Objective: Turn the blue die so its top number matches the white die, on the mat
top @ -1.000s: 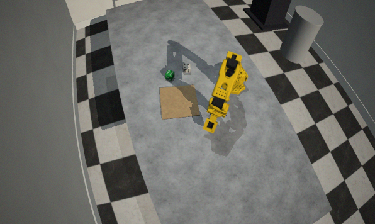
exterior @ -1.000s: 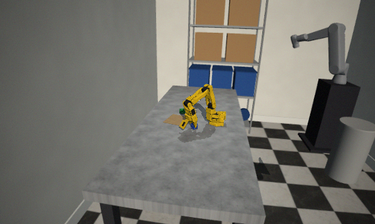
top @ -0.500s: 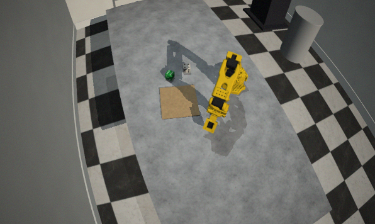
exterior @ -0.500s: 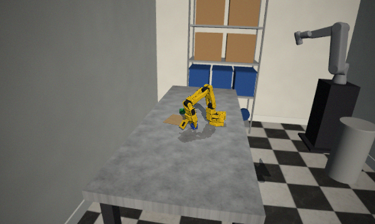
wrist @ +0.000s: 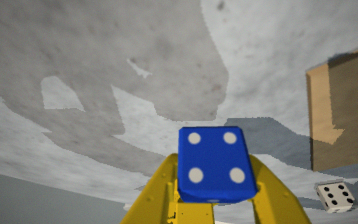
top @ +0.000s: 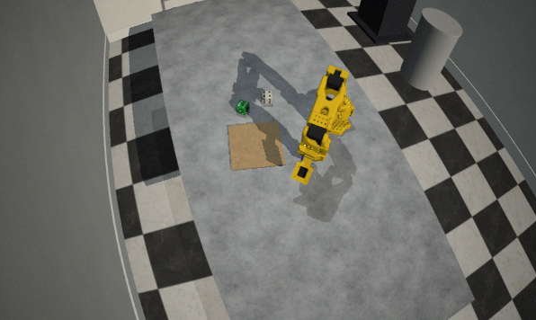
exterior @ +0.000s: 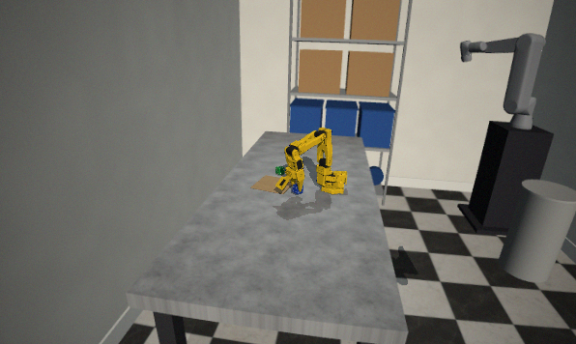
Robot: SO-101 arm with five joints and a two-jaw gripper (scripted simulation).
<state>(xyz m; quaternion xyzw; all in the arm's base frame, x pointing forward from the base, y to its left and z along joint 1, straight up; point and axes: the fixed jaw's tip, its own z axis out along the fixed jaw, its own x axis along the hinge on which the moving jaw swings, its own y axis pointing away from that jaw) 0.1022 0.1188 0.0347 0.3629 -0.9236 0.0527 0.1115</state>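
My gripper (wrist: 215,167) (top: 302,167) (exterior: 296,187) is shut on the blue die (wrist: 215,162) (exterior: 297,189). The die's face towards the wrist camera shows four white pips. I hold it low over the grey table, just right of the tan mat (top: 246,148) (wrist: 337,120) (exterior: 265,184) and off it. In the top view my arm hides the blue die. The white die (top: 267,97) (wrist: 335,196) stands on the table beyond the mat; several black pips show on it in the wrist view. The green die (top: 242,106) (exterior: 279,169) stands to its left.
The arm's base (top: 336,114) (exterior: 331,180) stands right of the dice. The mat lies flat on the table (top: 254,252). A grey bin (top: 429,49) and a black pedestal stand on the floor off the table's far right.
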